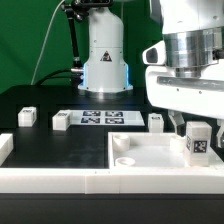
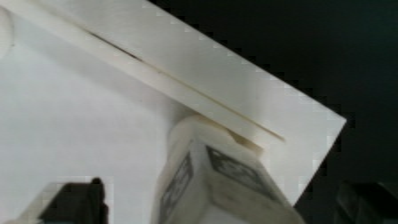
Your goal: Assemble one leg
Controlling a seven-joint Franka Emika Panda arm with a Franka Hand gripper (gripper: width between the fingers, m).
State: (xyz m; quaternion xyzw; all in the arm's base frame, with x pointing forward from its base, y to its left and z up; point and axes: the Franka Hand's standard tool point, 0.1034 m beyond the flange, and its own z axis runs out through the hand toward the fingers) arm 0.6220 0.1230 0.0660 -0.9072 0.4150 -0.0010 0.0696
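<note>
My gripper (image 1: pixel 197 128) is open around the leg (image 1: pixel 198 142), a small white upright block with a black-and-white tag. The leg stands in the right part of the large white tray-like piece (image 1: pixel 140 146). The leg touches that piece. In the wrist view the leg (image 2: pixel 222 165) sits between my dark fingers (image 2: pixel 75 200), close to the tray piece's raised rim (image 2: pixel 160 85). My gripper (image 2: pixel 222 208) stands clear of the leg's sides. A round socket (image 1: pixel 125 160) shows in the tray piece's near left corner.
Three more small white blocks stand on the black table: two on the exterior view's left (image 1: pixel 27 117) (image 1: pixel 61 121) and one behind the tray piece (image 1: pixel 156 121). The marker board (image 1: pixel 100 119) lies between them. A white barrier (image 1: pixel 50 175) runs along the front.
</note>
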